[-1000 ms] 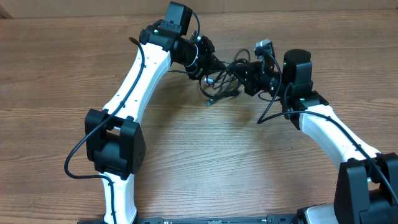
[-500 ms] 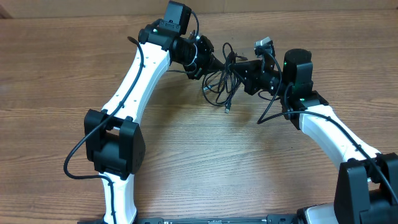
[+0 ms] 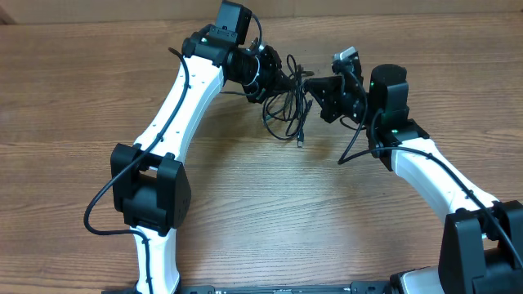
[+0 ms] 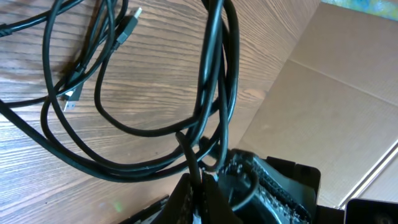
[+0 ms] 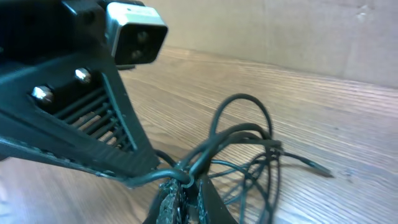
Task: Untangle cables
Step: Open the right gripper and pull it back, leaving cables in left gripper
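Observation:
The cables (image 3: 288,110) are a tangle of thin black cords hanging in loops between my two grippers, over the far middle of the table. One plug end (image 3: 300,142) dangles lowest. My left gripper (image 3: 292,81) is shut on a strand at the tangle's top left. My right gripper (image 3: 314,85) is shut on a strand from the right, close to the left one. In the left wrist view, loops of the cables (image 4: 208,93) rise from my left gripper (image 4: 198,182), with two plug ends (image 4: 73,95) over the wood. In the right wrist view, my right gripper (image 5: 186,190) pinches a strand of the cables (image 5: 245,134).
The wooden table (image 3: 270,212) runs under both arms. A cardboard wall (image 4: 323,106) stands along the far edge, close behind the grippers. The left arm's wrist and camera (image 5: 134,34) fill the left of the right wrist view, very near my right gripper.
The tangle has drawn in from a wider bunch in the air to narrow hanging loops. Its plug end swung from the left to hang lower right. Both grippers have stayed shut on it.

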Available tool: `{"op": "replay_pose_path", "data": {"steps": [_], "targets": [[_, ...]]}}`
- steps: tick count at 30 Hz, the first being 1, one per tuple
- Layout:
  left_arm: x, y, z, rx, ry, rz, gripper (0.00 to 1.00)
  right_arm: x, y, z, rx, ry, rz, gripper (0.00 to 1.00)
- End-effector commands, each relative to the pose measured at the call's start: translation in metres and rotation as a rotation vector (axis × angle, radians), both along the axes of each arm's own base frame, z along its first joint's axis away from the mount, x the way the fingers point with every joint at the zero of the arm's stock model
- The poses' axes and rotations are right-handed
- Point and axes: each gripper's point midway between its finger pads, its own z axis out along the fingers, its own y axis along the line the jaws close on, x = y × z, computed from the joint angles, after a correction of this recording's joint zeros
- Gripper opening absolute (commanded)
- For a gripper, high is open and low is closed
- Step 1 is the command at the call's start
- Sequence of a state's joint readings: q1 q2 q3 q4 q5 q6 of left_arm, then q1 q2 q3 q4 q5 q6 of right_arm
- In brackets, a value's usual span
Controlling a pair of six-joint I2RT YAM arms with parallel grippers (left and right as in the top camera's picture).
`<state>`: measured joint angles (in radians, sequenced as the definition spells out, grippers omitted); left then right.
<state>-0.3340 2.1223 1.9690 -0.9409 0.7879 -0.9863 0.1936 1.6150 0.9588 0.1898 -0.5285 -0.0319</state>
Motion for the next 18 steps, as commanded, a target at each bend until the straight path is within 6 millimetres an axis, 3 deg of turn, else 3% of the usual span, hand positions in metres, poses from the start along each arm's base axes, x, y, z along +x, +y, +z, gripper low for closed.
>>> {"op": "replay_pose_path", "data": {"steps": [1, 6, 13, 15, 18], "targets": [[-0.004, 0.007, -0.008, 0.048, -0.009, -0.015, 0.04, 0.029, -0.042, 0.021, -0.103, -0.119, -0.199, 0.04], [-0.002, 0.01, -0.009, 0.057, -0.013, -0.009, 0.04, 0.024, -0.042, 0.009, -0.128, -0.073, -0.188, 0.04], [0.008, 0.026, -0.015, 0.121, -0.157, -0.08, 0.04, -0.017, -0.045, -0.055, -0.197, 0.241, -0.147, 0.05], [0.01, 0.028, -0.014, 0.116, -0.178, -0.094, 0.04, -0.031, -0.042, -0.066, -0.195, 0.318, -0.113, 0.16], [0.014, 0.027, -0.005, 0.055, -0.202, -0.107, 0.04, -0.047, -0.038, -0.075, -0.183, 0.393, -0.071, 0.45]]}}
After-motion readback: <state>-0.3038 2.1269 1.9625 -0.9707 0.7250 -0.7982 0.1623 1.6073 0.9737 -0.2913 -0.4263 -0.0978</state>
